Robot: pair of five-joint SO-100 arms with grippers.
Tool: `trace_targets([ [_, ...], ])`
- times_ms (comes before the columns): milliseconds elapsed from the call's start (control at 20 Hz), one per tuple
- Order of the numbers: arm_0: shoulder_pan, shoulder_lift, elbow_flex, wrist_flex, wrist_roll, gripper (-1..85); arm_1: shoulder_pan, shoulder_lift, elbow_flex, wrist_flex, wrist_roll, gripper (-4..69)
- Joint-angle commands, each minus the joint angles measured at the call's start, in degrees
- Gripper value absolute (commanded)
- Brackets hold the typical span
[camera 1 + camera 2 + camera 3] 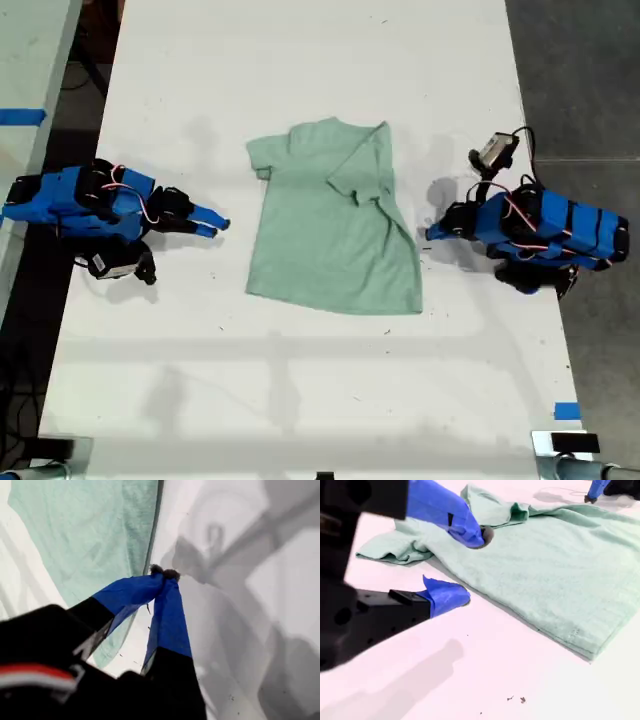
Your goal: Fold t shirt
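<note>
The pale mint-green t shirt (330,235) lies flat in the middle of the white table (300,390), with one sleeve and side folded inward over its body. My first gripper (430,233) is the one at the exterior view's right. It is shut on nothing, its tips (164,572) just off the t shirt (85,530) edge. My second gripper (215,224), at the exterior view's left, stands open (472,566) a short way from the t shirt (560,565), facing the side with the flat sleeve. Across the cloth, the first gripper (594,491) shows in the second wrist view.
Blue tape (566,410) marks the table near the exterior view's lower right corner. Dark floor borders the table on the exterior view's right. Another pale surface with blue tape (20,116) stands beyond a gap on the exterior view's left.
</note>
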Motion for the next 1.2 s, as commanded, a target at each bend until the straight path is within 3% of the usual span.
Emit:
trace_targets([
  [0, -0.18, 0.35, -0.18, 0.0, 0.18, 15.1, 0.0, 0.44, 2.72, -1.41, -0.18, -0.5],
  [1150, -0.18, 0.35, -0.18, 0.0, 0.18, 15.1, 0.09, 0.44, 3.08, -2.29, -0.7, -1.0],
])
